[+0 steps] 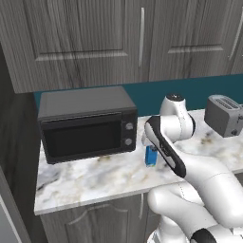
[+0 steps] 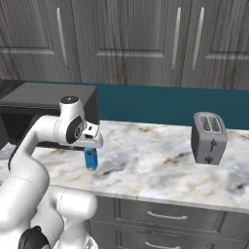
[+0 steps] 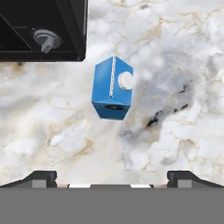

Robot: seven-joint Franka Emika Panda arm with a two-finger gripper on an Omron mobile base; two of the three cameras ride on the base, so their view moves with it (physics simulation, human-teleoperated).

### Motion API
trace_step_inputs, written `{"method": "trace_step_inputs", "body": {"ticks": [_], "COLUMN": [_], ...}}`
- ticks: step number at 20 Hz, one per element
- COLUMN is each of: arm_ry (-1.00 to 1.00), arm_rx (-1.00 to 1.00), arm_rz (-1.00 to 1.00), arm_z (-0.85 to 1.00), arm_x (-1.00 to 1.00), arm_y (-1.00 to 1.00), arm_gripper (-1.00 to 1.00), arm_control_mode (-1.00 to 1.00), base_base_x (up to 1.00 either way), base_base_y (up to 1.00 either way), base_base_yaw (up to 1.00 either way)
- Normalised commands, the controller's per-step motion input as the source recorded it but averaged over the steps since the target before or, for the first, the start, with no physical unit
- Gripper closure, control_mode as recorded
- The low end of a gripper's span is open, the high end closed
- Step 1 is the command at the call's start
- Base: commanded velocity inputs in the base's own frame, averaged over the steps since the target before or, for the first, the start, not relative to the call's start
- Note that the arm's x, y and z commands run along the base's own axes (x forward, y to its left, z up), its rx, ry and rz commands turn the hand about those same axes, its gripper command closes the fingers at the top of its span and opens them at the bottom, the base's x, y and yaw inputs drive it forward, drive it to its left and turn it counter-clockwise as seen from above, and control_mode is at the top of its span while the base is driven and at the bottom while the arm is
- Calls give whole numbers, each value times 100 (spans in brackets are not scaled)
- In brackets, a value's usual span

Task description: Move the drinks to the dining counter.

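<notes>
One of the drinks, a small blue gable-top carton (image 3: 110, 92) with a white cap, stands upright on the marble counter (image 2: 160, 168) just in front of the microwave's right corner. It also shows as the blue carton (image 1: 151, 156) behind my forearm, and as the carton (image 2: 90, 159) under my hand. My gripper (image 3: 112, 178) hangs above the carton, pointing straight down, open, with nothing between its fingertips (image 3: 41, 177). In the right base view the gripper (image 2: 91, 146) sits directly over the carton's top. The dining counter is out of view.
A black microwave (image 1: 88, 123) stands at the counter's left, close behind the carton. A silver toaster (image 2: 209, 138) stands to the right. Grey wall cabinets and a teal backsplash run behind. The counter's front edge (image 1: 95, 198) lies near the carton.
</notes>
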Motion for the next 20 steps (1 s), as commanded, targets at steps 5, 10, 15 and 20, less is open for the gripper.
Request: {"method": "trace_step_inputs", "body": {"ticks": [5, 10, 15, 20], "arm_ry": [3, 3, 1, 0], "arm_rx": [0, 0, 0, 0], "arm_rz": [0, 0, 0, 0], "arm_z": [-16, -15, -14, -13], "arm_x": [31, 31, 25, 18], "arm_y": [0, 0, 0, 5], "arm_gripper": [-100, -100, -100, -100], "arm_control_mode": [-100, -100, -100, -100], "base_base_x": [0, 0, 0, 0], "base_base_y": [0, 0, 0, 0], "base_base_yaw": [0, 0, 0, 0]}}
